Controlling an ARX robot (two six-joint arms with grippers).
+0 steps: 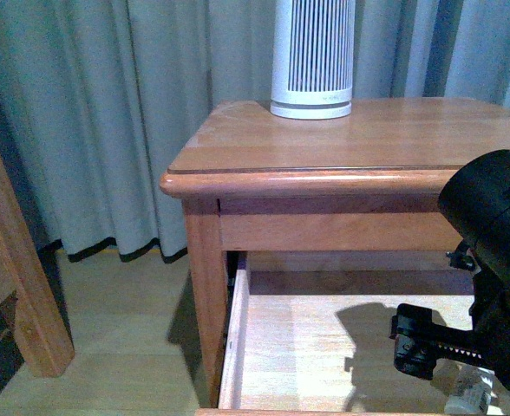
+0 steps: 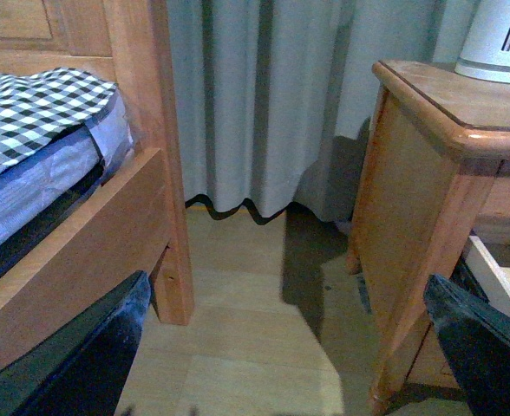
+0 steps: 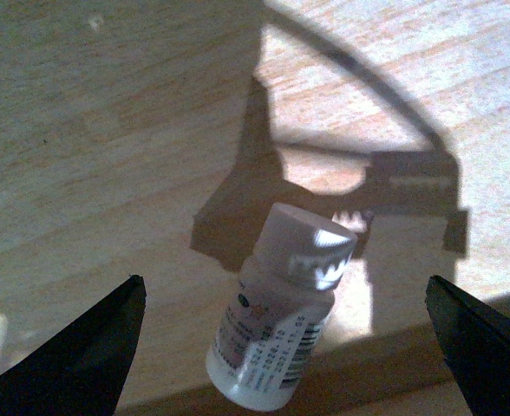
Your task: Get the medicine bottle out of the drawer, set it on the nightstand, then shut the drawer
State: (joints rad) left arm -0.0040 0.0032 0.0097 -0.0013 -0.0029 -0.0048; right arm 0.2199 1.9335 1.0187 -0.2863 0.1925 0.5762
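Your right fingers (image 3: pixel 73 364) are spread wide with the small white plastic medicine bottle (image 3: pixel 277 329) lying between them on the pale-wood drawer (image 1: pixel 235 347) floor: lower straight, centre mid-body, then clench.

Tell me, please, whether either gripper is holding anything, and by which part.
Nothing is held. The right gripper is open, its fingers either side of the medicine bottle in the drawer, not touching it; the left gripper is open and empty.

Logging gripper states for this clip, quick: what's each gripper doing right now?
Left gripper: open, empty.
Right gripper: open over the bottle in the drawer, not gripping.
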